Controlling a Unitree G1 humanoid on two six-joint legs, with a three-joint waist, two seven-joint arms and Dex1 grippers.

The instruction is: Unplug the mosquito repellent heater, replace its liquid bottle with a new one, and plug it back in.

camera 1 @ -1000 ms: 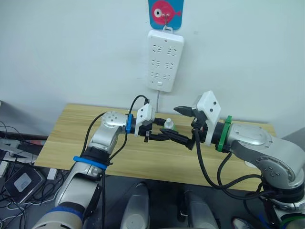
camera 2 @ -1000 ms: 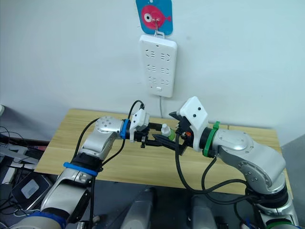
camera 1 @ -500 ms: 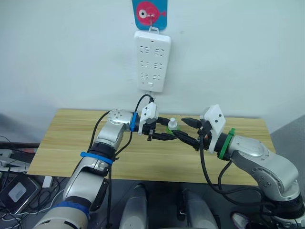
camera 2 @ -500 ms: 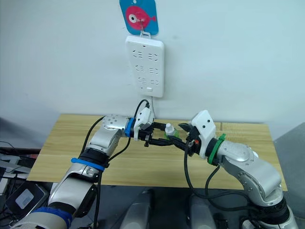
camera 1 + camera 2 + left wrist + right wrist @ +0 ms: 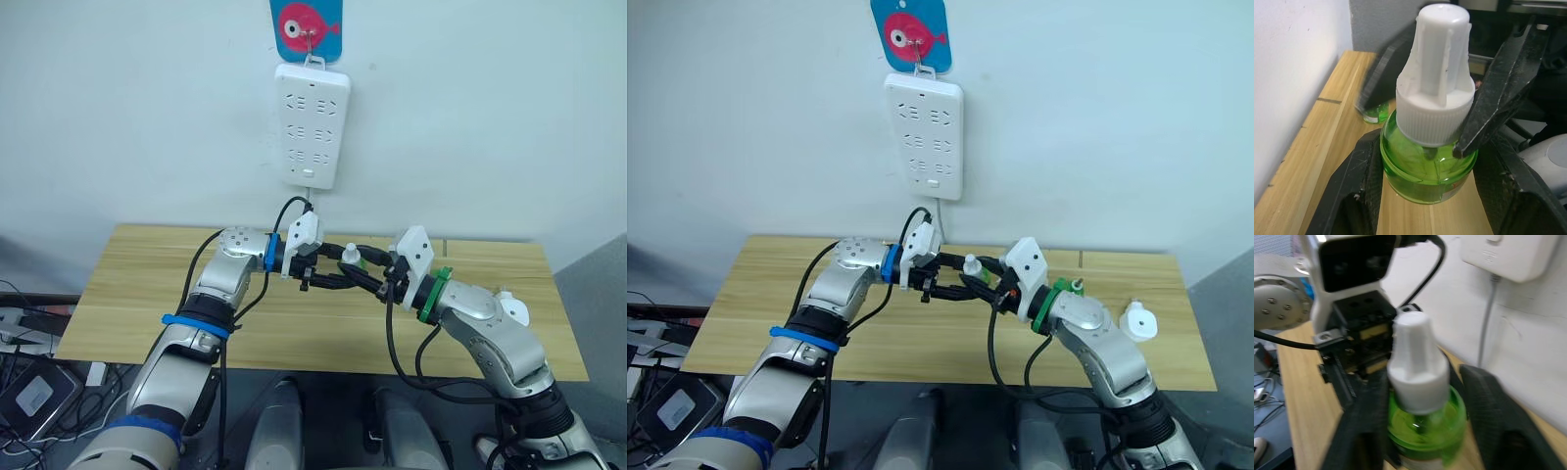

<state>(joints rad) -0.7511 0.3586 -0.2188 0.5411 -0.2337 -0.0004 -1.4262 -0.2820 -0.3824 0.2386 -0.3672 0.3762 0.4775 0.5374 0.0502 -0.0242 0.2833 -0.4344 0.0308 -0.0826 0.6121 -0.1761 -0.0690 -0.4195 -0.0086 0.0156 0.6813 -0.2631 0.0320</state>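
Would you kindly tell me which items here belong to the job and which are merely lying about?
Job: new capped bottle, old bottle, heater, power strip.
Lying about: fish wall hanger, floor clutter.

Plain white wall [image 5: 147,108] behind, evenly lit. Long white power strip [image 5: 312,125] hangs upright on it from a hook, under a blue card with a pink fish [image 5: 309,24]; its cable drops straight down toward the table. Light wood-grain table [image 5: 127,294] pushed against the wall, a seam in the top on the right side. Grey wall [image 5: 598,284] at the right past the table end. On the left, below table level, tangled black cables [image 5: 20,299] and a dark flat device with a pale label [image 5: 34,392] on the floor.
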